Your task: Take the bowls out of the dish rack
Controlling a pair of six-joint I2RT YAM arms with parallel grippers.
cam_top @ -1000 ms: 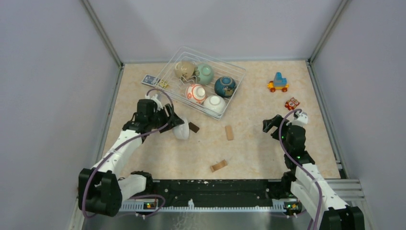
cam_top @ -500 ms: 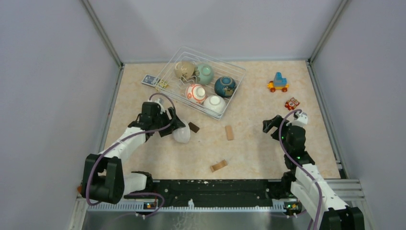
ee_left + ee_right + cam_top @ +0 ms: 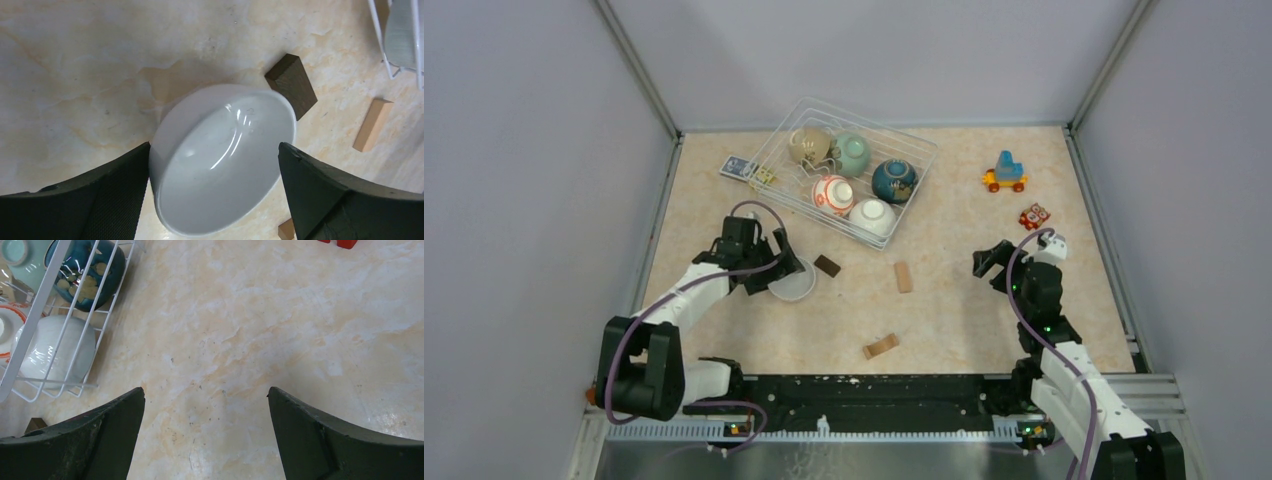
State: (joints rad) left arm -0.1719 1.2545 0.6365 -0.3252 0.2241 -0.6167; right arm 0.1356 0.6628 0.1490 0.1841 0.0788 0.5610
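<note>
1. Dish rack (image 3: 869, 120), a low basket of thin white wire, sits slantwise on the far left part of the table (image 3: 964, 320), well apart from both arm bases.
2. Left gripper (image 3: 781, 272) is low over the table, in front of the rack's near left side. Its fingers (image 3: 100, 200) are spread about as wide as the other gripper's. They straddle a white bowl (image 3: 222, 165) that rests on the tabletop.
3. Right gripper (image 3: 206, 405) hangs over bare table to the right of the rack, its fingers wide apart with nothing between them.
4. Five bowls lie in the rack with their outsides showing.
   - The beige bowl (image 3: 809, 146) and mint-green bowl (image 3: 851, 154) sit side by side at the far end.
   - The dark blue bowl (image 3: 893, 181) is against the right side.
   - The patterned bowl (image 3: 833, 194) is in the middle.
   - The second white bowl (image 3: 873, 216) is in the near corner.
5. The white bowl between the left fingers stands mouth up on the table, outside the rack.
6. Small things lie on the table.
   - A dark brown block (image 3: 291, 85) is just beside that bowl's rim, with a tan block (image 3: 372, 125) a little beyond it.
   - A tan piece (image 3: 880, 346) lies nearer the arm bases.
   - A toy vehicle (image 3: 1005, 173) and a red toy (image 3: 1034, 216) sit on the far right.
   - A blue card (image 3: 738, 166) is just beside the rack's left side.
</note>
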